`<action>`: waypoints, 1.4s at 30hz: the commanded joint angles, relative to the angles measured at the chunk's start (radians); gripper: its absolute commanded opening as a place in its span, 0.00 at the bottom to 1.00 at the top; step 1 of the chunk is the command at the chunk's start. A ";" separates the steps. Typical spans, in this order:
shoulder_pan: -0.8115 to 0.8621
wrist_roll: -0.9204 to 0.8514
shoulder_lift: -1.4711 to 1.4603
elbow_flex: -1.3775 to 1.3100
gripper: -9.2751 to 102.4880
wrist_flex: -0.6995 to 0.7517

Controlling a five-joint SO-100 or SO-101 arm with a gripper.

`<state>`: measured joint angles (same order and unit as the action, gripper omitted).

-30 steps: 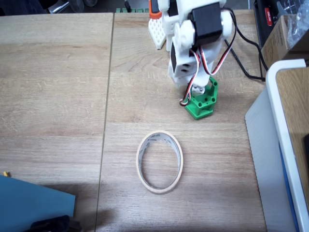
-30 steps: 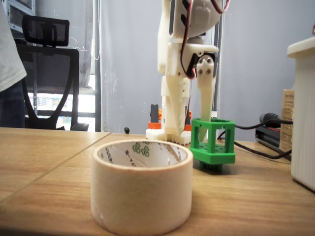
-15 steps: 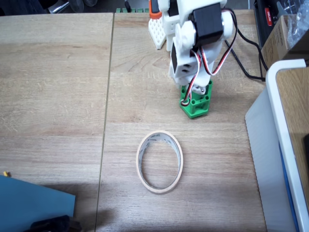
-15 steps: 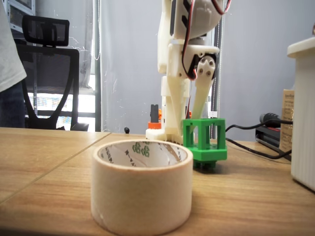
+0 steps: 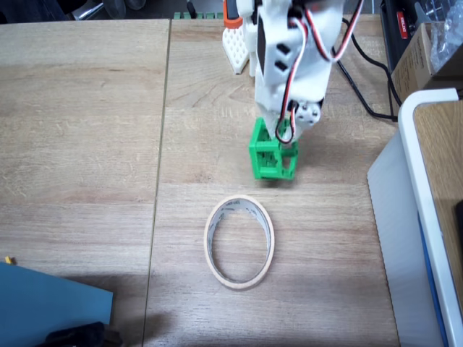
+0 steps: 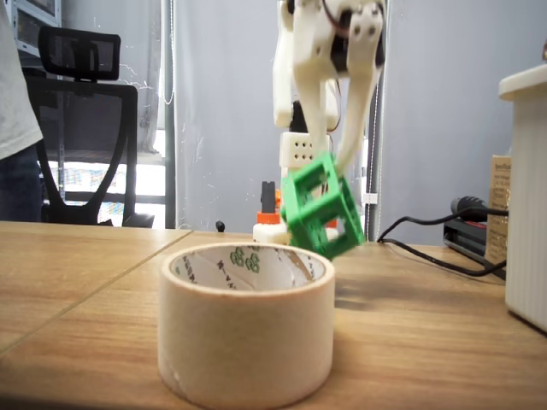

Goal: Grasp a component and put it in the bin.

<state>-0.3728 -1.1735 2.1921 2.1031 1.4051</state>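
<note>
The component (image 5: 271,153) is a bright green hollow block with holes. My white gripper (image 5: 284,137) is shut on its top. In a fixed view from the side, the component (image 6: 320,209) hangs tilted off the table, and the gripper (image 6: 335,171) holds it from above with one finger (image 6: 361,102) running down its right side. The bin (image 5: 235,204), a beige tape ring, lies flat on the wood a short way in front of the block. From the side, the bin (image 6: 246,333) stands nearest the camera, with the block behind and above its rim.
A large white-rimmed container (image 5: 419,181) fills the right edge, also seen from the side (image 6: 526,196). Black cables (image 5: 362,94) run behind the arm. A blue sheet (image 5: 51,303) lies at the bottom left. A chair (image 6: 85,128) and a person's sleeve (image 6: 17,85) are in the background.
The gripper closed on the component and lifted it off the table. The block now hangs tilted and has shifted left in both fixed views, closer to the tape ring.
</note>
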 commanded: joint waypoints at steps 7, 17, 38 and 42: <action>0.003 -0.009 0.078 -0.215 0.08 -0.015; 0.187 -0.012 0.038 -0.290 0.08 -0.017; 0.350 -0.011 -0.380 -0.520 0.08 -0.166; 0.350 -0.011 -0.400 -0.520 0.08 -0.166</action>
<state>-0.0353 -1.1796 1.7794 1.6567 1.2502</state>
